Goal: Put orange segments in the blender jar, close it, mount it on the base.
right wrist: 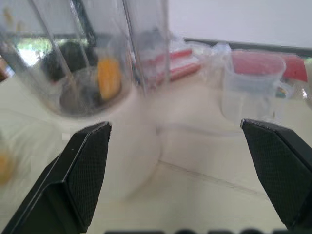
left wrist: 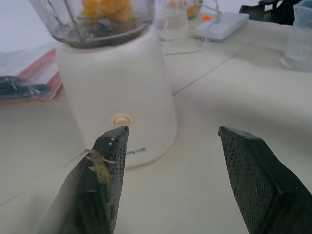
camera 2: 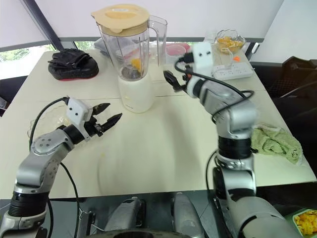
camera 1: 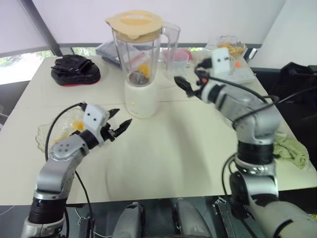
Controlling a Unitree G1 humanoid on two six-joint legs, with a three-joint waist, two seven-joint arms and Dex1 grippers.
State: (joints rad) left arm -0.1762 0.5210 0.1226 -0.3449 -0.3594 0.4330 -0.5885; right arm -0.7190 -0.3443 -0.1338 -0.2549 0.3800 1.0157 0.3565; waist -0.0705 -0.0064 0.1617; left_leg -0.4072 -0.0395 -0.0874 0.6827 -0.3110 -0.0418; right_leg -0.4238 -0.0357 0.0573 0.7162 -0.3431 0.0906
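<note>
The clear blender jar [camera 1: 137,54] stands on its white base [camera 1: 141,99] at the table's middle back, with the tan lid [camera 1: 134,24] on top. Orange segments [camera 1: 144,69] lie at the jar's bottom. My left gripper [camera 1: 121,119] is open and empty, low over the table just front-left of the base [left wrist: 117,87]. A scrap of orange pulp sticks to one of its fingers [left wrist: 100,163]. My right gripper [camera 1: 184,85] is open and empty, hovering to the right of the jar [right wrist: 83,63] at about the height of the jar's bottom.
A glass plate with orange pieces [camera 1: 49,134] lies at the left edge by my left arm. Black gloves [camera 1: 75,69] sit at the back left. A clear measuring cup [camera 1: 177,60], a bowl of orange [camera 1: 229,45] and a power strip [camera 1: 237,74] stand back right. A green cloth [camera 1: 292,148] lies at the right edge.
</note>
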